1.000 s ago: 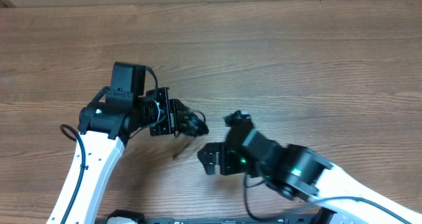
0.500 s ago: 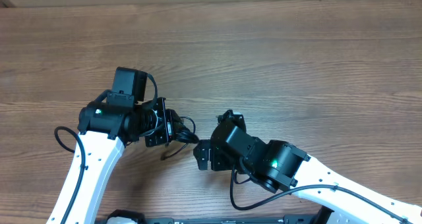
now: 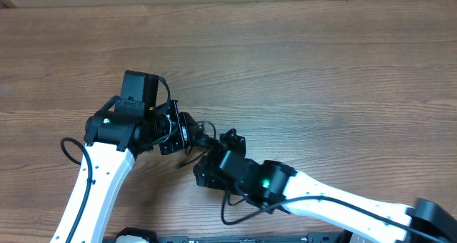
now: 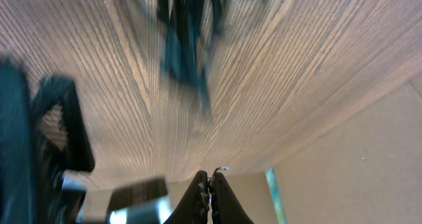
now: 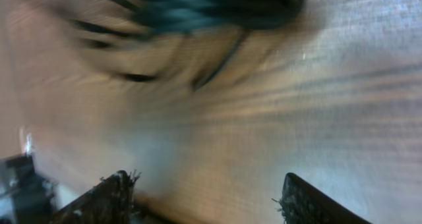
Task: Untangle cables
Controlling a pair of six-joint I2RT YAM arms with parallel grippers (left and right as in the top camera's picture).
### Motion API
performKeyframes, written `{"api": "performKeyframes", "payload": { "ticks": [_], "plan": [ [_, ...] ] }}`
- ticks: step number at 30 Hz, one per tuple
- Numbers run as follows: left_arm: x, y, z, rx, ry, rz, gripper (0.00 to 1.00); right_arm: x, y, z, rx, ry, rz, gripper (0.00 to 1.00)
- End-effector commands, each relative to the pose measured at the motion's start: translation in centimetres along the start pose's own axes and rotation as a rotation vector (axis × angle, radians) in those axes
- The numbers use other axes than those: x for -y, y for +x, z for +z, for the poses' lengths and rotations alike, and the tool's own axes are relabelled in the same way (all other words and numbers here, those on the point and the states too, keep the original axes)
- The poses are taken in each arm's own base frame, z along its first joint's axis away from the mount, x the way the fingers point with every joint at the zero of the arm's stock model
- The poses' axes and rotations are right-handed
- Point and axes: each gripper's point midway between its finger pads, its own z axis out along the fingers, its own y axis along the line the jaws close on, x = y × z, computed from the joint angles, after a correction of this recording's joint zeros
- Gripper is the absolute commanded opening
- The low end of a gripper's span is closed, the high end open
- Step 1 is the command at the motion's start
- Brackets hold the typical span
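The cables (image 3: 206, 134) are a small tangle of thin black cords held up above the wooden table, hanging from my left gripper (image 3: 191, 133). One strand (image 3: 184, 160) trails toward the front. In the left wrist view my left gripper (image 4: 210, 182) is shut, and a thin cord with a silvery tip (image 4: 221, 168) sticks out between its fingers. The blurred bundle (image 4: 186, 43) lies ahead of it. My right gripper (image 3: 213, 157) is close to the tangle on its near right side. In its own view the right gripper (image 5: 210, 196) is open with nothing between the fingers, and the cables (image 5: 204, 5) are a blur at the top.
Bare wood-grain tabletop (image 3: 321, 64) stretches behind and to the right. Both arms crowd the front middle, the right wrist (image 3: 250, 179) nearly touching the left gripper. Each arm's own thick black cable (image 3: 71, 149) loops beside it.
My right arm has swung left toward the tangle and its jaws have narrowed somewhat. The left gripper has stayed shut and shifted only slightly.
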Motion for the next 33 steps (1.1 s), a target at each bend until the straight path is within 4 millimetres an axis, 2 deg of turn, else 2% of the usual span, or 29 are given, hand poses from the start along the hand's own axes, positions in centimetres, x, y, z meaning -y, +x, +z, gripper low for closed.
{"api": "performKeyframes", "payload": {
  "ticks": [1,4,8,12,17,19,23,29,33],
  "plan": [
    [0.4,0.5,-0.6,-0.015,0.02,-0.011,0.04,0.9,-1.5,2.0,0.091,0.045,0.028,0.69],
    [0.3,0.5,-0.6,-0.014,0.016,-0.011,0.04,1.1,-3.3,3.6,0.2,0.058,0.029,0.68],
    [0.3,0.4,-0.6,-0.012,0.017,0.004,0.04,1.7,-3.4,4.6,0.212,0.083,0.027,0.64],
    [0.8,-0.5,-0.6,0.043,0.046,0.057,0.04,2.1,-3.6,4.6,0.214,0.098,0.029,0.64],
    [1.4,-1.5,-0.7,0.108,0.067,0.228,0.04,2.6,-4.8,4.5,0.231,0.105,0.054,0.64],
    [1.6,-2.0,-0.8,0.141,0.073,0.308,0.08,2.8,-5.2,4.5,0.237,0.107,0.064,0.64],
    [2.3,-3.1,-1.1,0.227,0.078,0.518,0.25,2.8,-5.3,4.5,0.235,0.105,0.067,0.64],
    [3.1,-5.1,-1.8,0.386,0.003,1.04,0.67,2.7,-5.0,4.6,0.222,0.102,0.067,0.64],
    [1.9,-6.1,-1.9,0.403,-0.087,1.147,0.79,2.8,-5.1,4.5,0.223,0.102,0.065,0.65]
  ]
}}
